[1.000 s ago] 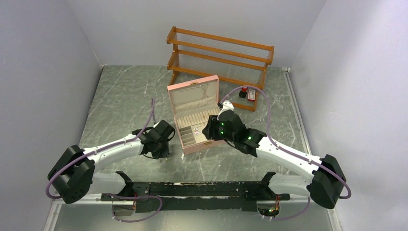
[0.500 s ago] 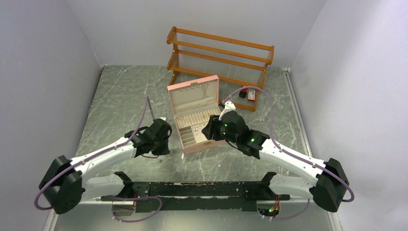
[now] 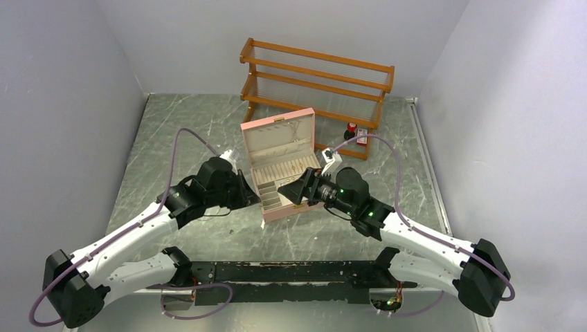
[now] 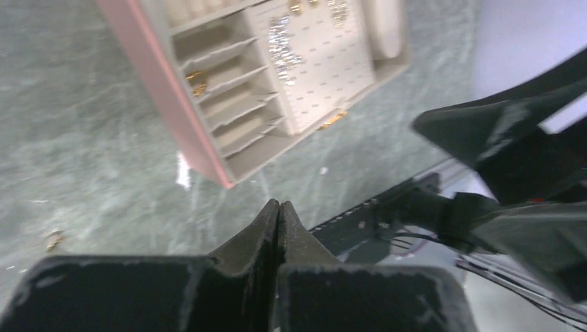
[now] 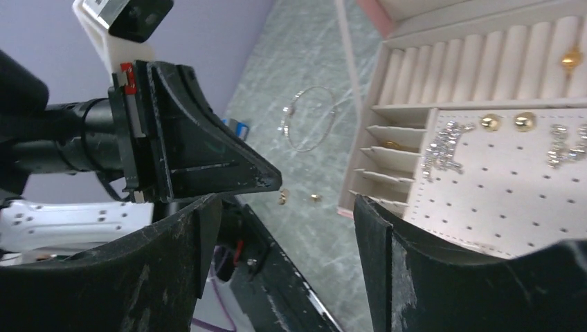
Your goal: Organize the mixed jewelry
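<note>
Left gripper [image 4: 278, 207] closer to pink box [image 3: 291, 210], grey marbled table [image 3: 173, 131]

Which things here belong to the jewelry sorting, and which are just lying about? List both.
Job in hand:
- pink jewelry box
- silvery chain loop on the table
- gold bits beside the box
- gold studs and sparkly earrings on the peg panel

Lying about:
- wooden rack
- red-and-black bottle
- small blue object

place: robot lab test cell | shown by: plain pale walls [image 3: 69, 83] closing round a marble-patterned table [image 3: 173, 131] | black mounting rail [image 3: 277, 272] with two cabled robot arms [image 3: 131, 235] in front of the pink box [image 3: 278, 131] | wooden rack [image 3: 315, 77] behind the box
</note>
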Available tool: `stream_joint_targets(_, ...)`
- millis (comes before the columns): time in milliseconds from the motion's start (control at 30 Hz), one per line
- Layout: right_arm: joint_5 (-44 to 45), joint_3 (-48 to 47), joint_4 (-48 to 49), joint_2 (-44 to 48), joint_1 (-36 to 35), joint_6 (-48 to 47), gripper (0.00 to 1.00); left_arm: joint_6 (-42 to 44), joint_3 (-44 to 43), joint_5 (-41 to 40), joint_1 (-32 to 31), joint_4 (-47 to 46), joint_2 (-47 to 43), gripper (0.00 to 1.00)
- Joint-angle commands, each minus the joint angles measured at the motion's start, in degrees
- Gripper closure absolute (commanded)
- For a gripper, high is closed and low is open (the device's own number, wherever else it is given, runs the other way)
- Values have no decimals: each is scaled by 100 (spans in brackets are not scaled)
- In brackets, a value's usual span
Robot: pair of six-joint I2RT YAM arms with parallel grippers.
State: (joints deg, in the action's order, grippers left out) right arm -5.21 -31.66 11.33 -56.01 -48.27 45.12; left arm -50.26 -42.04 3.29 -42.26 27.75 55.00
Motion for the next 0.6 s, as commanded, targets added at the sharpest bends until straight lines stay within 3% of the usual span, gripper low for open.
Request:
stream_joint_targets(0,-528,283,1332,3,28,726,26,-676,-259,884,126,-714,-23,95)
stream_joint_targets(267,-120,859,2218,121,32,2045,25,-1524,34,1770,340,-2211,154,95)
stream_joint_targets(567,-266,1184,3202,14,28,2542,24,-2505,514,2586,730,-3555,416,95)
